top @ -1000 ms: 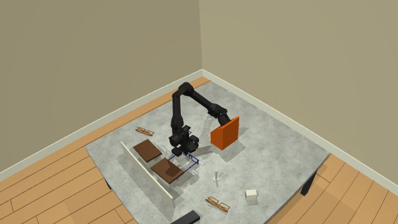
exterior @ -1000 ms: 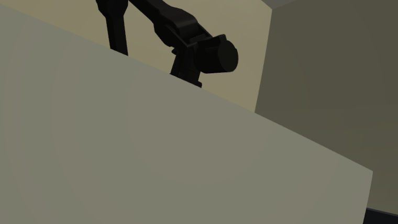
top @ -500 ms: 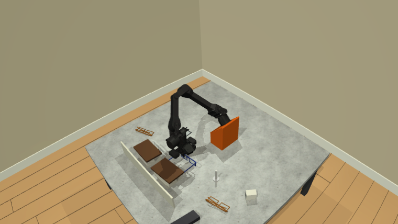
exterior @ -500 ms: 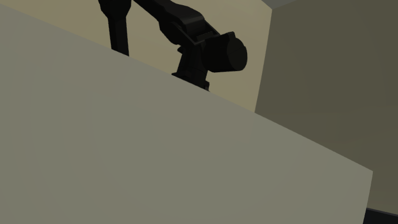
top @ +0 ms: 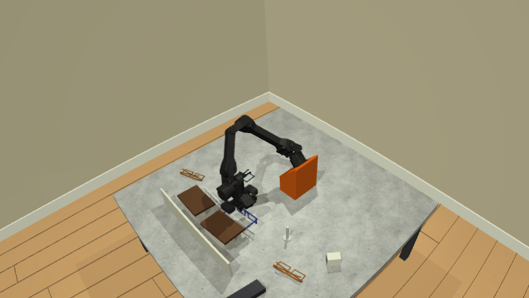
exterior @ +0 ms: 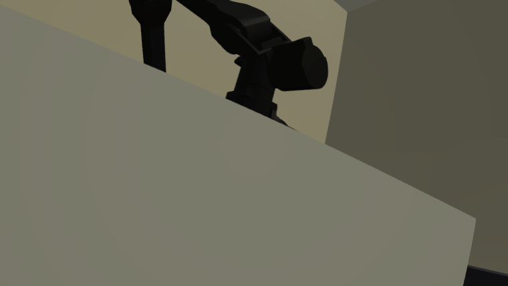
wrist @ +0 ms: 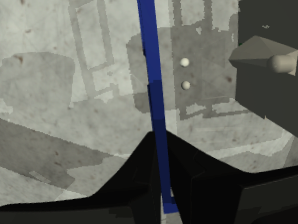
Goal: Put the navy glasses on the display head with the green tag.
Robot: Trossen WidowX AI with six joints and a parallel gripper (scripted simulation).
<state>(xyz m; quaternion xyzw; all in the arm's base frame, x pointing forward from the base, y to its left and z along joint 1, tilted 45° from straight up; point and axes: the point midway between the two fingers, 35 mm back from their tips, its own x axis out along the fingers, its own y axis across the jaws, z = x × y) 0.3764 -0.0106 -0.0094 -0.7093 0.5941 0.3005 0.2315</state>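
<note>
Navy glasses (top: 251, 216) (wrist: 158, 100) clamped in claw (top: 239, 207) (wrist: 157, 137), center of top view
You've got 'em gripped; seating on head (tag hidden) & release prob. left.

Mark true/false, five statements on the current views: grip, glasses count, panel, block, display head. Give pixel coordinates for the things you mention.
1. The black fingers are closed on the navy glasses (top: 251, 215) (wrist: 152, 65). True.
2. Three orange-brown wire glasses lie on the grey table (top: 355, 192). False: two, (top: 192, 174) and (top: 289, 271).
3. The orange angular block (top: 305, 179) stands at the arm's base end. True.
4. The cream cube-like block (top: 333, 257) is under the navy glasses. False: it stands well apart from them.
5. The exterior view shows the navy glasses. False: a large pale panel (exterior: 230, 177) fills most of it.
</note>
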